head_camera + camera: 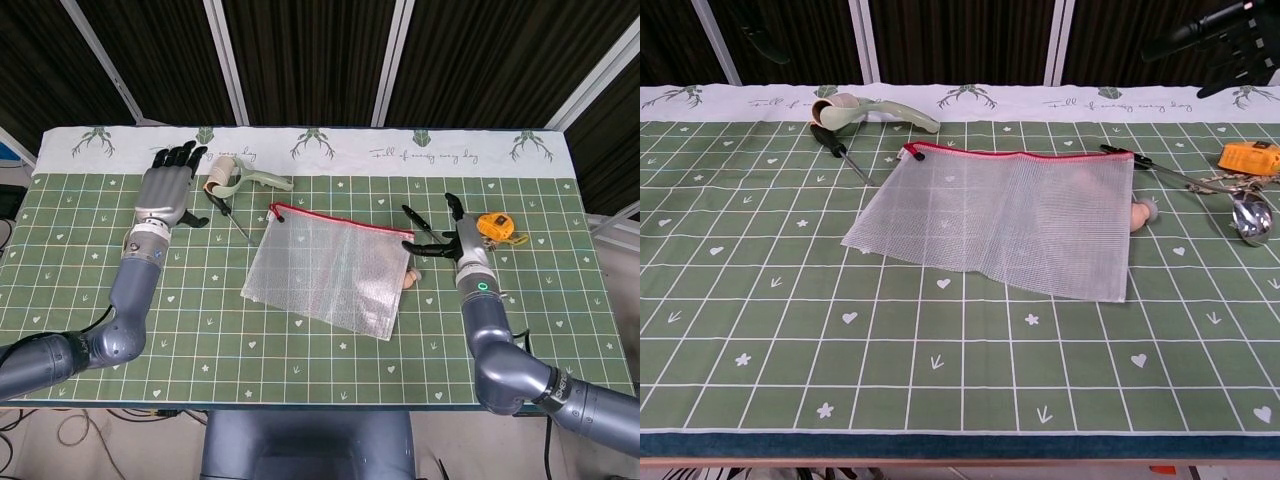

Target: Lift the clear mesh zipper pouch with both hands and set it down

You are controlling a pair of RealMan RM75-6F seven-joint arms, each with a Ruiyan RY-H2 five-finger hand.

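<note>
The clear mesh zipper pouch lies flat on the green checked mat, its red zipper edge toward the back. Neither hand touches it. My left hand hovers off to the pouch's left with fingers spread, holding nothing. Just right of the pouch's top corner is my right hand, fingers apart and empty; its dark fingers show at the chest view's top right.
A pale green handled tool and a screwdriver lie behind the pouch on the left. A yellow tape measure, a patterned cord, a metal spoon and a small beige object sit to the right.
</note>
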